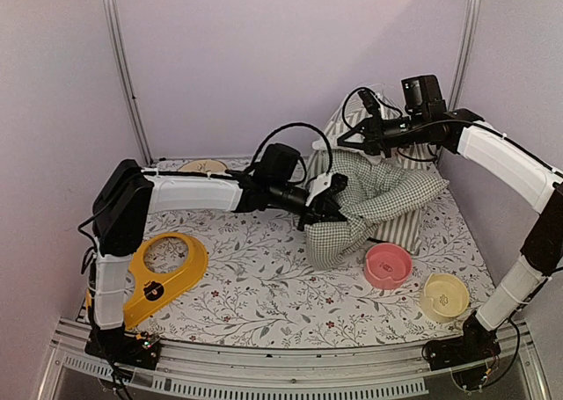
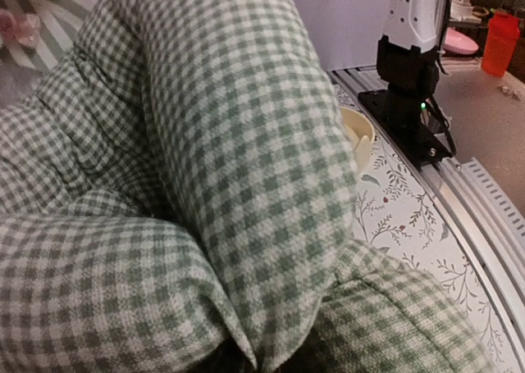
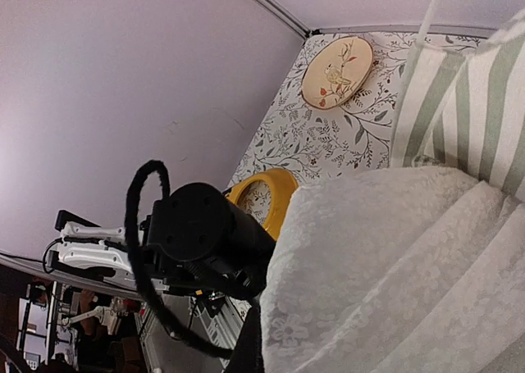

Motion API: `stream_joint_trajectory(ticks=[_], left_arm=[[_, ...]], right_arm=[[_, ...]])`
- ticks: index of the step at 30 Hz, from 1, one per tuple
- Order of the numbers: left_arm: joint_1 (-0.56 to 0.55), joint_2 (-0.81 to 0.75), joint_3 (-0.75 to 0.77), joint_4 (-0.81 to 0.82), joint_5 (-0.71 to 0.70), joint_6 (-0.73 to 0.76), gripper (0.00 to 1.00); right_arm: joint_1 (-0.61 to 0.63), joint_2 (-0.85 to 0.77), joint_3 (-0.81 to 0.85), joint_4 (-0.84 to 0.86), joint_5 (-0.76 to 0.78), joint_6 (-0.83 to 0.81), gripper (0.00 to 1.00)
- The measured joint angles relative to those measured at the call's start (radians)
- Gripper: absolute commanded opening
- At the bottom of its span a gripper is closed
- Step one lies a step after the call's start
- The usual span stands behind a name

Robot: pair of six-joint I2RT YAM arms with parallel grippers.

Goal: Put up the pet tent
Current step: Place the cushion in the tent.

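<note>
Flowery tabletop [image 1: 264,303] sat between pale walls. On the left side, the left tool [image 1: 327,211] was clenched on the checked cushion [image 1: 387,189], likely to drag it into place. The right tool [image 1: 345,141] pinched the white underside of the checked cushion [image 1: 403,231] at the back right, probably to hold it up.

The pet tent [image 1: 406,229] showed broad green and white stripes, and the cushion's white side [image 3: 394,266] carried a faint floral lace figure. The cushion's other side was in fine green-and-white gingham. The tablecloth [image 1: 264,286] was white, printed with grey-green leafy vines and small red flowers. The pink bowl [image 1: 387,265] had a small mark inside, as did the cream bowl [image 1: 444,296]. The ring-shaped piece [image 1: 167,281] was yellow-orange. The round disc [image 3: 336,72] was cream, painted with a bird on a twig among red leaves. The walls [image 1: 264,57] were pale lilac.
</note>
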Motion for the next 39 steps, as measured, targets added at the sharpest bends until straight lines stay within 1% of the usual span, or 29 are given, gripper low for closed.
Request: stream_joint_trajectory(ticks=[4,6,9,11,14,17,21,23,26,28,30,33,34,36,38,39], left_arm=[[0.056,0.071,0.055,0.017,0.071,-0.159,0.0],[0.076,0.083,0.029,0.069,0.092,-0.274,0.0],[0.1,0.083,-0.042,0.171,0.087,-0.466,0.0],[0.111,0.083,-0.076,0.23,0.057,-0.587,0.0],[0.117,0.079,-0.117,0.306,-0.029,-0.778,0.0],[0.117,0.076,-0.159,0.371,-0.113,-0.958,0.0],[0.118,0.075,-0.184,0.415,-0.213,-1.161,0.0],[0.119,0.075,-0.184,0.428,-0.246,-1.226,0.0],[0.121,0.075,-0.18,0.422,-0.286,-1.295,0.0],[0.12,0.077,-0.159,0.389,-0.302,-1.314,0.0],[0.12,0.083,-0.133,0.359,-0.31,-1.319,0.01],[0.119,0.091,-0.102,0.314,-0.313,-1.32,0.02],[0.119,0.094,-0.093,0.302,-0.313,-1.319,0.03],[0.119,0.1,-0.077,0.282,-0.312,-1.316,0.03],[0.119,0.103,-0.066,0.265,-0.311,-1.313,0.03],[0.119,0.105,-0.058,0.251,-0.311,-1.308,0.04]], right_arm=[[-0.001,-0.006,-0.021,0.005,0.004,0.0,0.0],[-0.001,-0.01,-0.034,0.007,0.01,0.0,0.0],[-0.004,-0.014,-0.053,0.008,0.017,0.0,0.0],[-0.005,-0.02,-0.068,0.008,0.025,0.0,0.0],[-0.005,-0.026,-0.094,0.012,0.049,-0.001,0.01],[-0.005,-0.027,-0.118,0.006,0.109,-0.011,0.08],[-0.004,-0.037,-0.166,0.004,0.203,-0.043,0.12],[-0.004,-0.048,-0.194,0.001,0.251,-0.059,0.17],[0.0,-0.06,-0.225,-0.002,0.329,-0.086,0.31],[0.003,-0.076,-0.255,-0.001,0.382,-0.102,0.37],[0.01,-0.105,-0.299,0.012,0.435,-0.113,0.45],[0.024,-0.181,-0.407,0.064,0.517,-0.107,0.6],[0.03,-0.228,-0.468,0.099,0.556,-0.102,0.64],[0.036,-0.303,-0.555,0.143,0.6,-0.079,0.69],[0.038,-0.369,-0.632,0.201,0.639,-0.051,0.76],[0.038,-0.389,-0.661,0.235,0.652,-0.033,0.78]])
